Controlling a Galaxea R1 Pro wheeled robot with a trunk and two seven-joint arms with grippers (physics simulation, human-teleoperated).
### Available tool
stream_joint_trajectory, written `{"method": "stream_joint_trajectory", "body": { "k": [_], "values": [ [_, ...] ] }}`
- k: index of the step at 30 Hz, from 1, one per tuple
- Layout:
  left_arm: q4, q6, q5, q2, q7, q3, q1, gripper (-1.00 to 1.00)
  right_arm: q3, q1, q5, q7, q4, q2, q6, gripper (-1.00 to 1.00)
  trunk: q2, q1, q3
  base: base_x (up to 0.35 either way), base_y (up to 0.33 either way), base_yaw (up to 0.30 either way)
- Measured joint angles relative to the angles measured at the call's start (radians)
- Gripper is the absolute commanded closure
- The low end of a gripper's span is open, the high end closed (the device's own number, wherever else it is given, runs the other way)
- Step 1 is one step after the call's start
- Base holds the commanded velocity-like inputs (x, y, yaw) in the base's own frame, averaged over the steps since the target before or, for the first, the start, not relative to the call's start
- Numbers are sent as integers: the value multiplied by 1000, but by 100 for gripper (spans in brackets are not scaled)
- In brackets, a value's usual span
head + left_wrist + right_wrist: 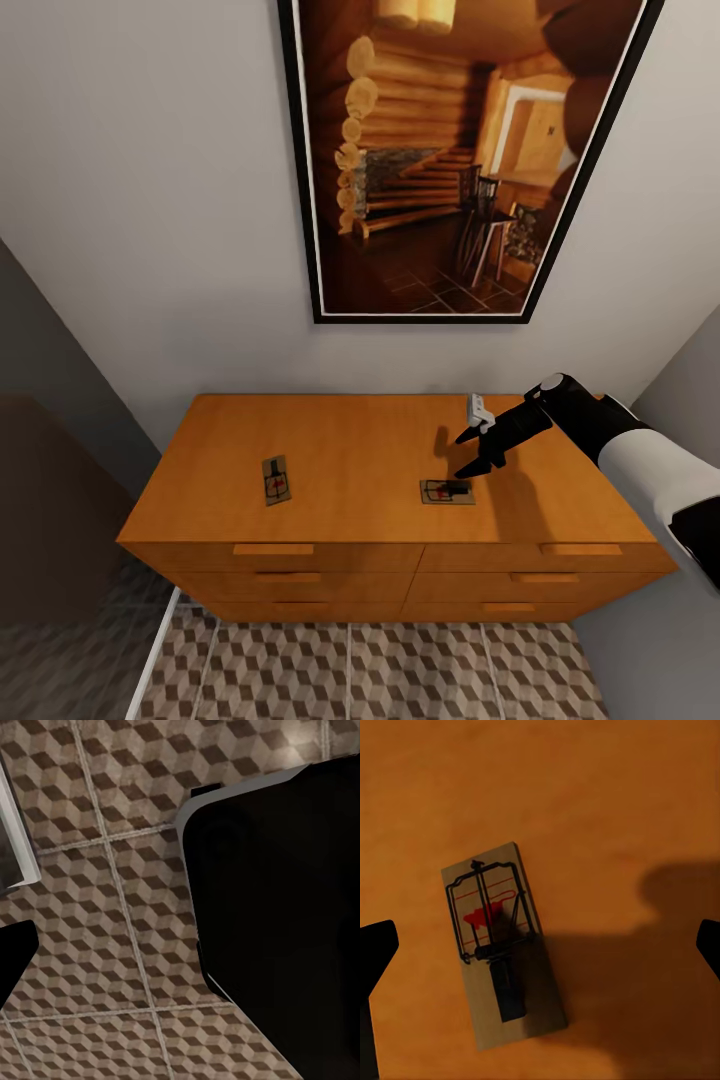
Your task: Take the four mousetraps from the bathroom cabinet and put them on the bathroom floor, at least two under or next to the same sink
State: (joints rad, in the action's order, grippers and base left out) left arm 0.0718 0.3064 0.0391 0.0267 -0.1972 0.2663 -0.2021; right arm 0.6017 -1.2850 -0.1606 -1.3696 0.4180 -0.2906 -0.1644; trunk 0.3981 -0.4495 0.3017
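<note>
Two mousetraps lie on top of the orange-brown cabinet [350,440]: one mousetrap [277,480] toward the left, another mousetrap [447,492] right of the middle. My right gripper [466,455] hovers just above the right-hand trap, open, its dark fingers spread with nothing between them. In the right wrist view that mousetrap [501,945] lies flat on the wood between the two fingertips [375,952], with its red spot and dark metal bar showing. The bathroom floor [370,670] with its cube pattern runs in front of the cabinet. The left wrist view looks down on those floor tiles [97,907].
A large framed picture [450,150] of a log interior hangs on the wall above the cabinet. Walls close in on both sides. A dark floor area [70,650] lies beyond a white edge at the left. A big dark body [277,922] blocks part of the left wrist view.
</note>
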Motion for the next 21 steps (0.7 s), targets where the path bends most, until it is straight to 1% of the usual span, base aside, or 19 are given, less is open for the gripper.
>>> {"method": "stream_joint_trajectory", "body": {
  "k": [5,13,21],
  "values": [
    [0,0,0,-1,0,0,0,-100,0,0,1,0,0,0,0,-100,0,0,0,0,0,0],
    [0,0,0,-2,0,0,0,-100,0,0,1,0,0,0,0,-100,0,0,0,-65,0,0],
    [0,0,0,-2,0,0,0,-100,0,0,1,0,0,0,0,-100,0,0,0,-18,0,0]
  ]
}}
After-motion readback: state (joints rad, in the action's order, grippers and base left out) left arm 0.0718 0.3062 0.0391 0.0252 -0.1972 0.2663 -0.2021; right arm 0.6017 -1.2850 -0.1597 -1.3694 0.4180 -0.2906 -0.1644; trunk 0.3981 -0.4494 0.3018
